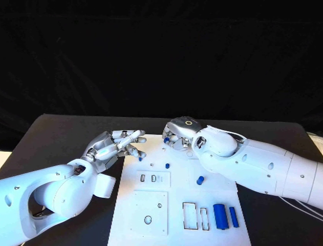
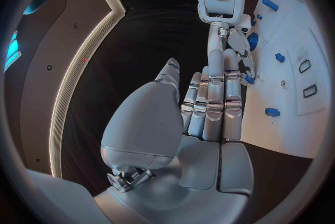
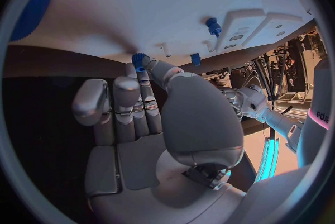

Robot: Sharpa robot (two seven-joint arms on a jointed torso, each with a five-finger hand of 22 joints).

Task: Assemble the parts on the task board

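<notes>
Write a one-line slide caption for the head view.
Both hands, left hand and right hand, meet over the far end of the white task board, blue parts lying nearer.

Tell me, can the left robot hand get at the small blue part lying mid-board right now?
Probably yes. The left robot hand hovers at the task board's far left edge, and bare board lies between it and the small blue part. The right forearm sits close beside that part.

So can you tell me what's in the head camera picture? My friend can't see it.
Two white robot arms reach over a white task board on a black table. The left hand and right hand hover close together at the board's far edge. Small blue parts lie on the board, with two long blue pieces near its front right corner.
</notes>
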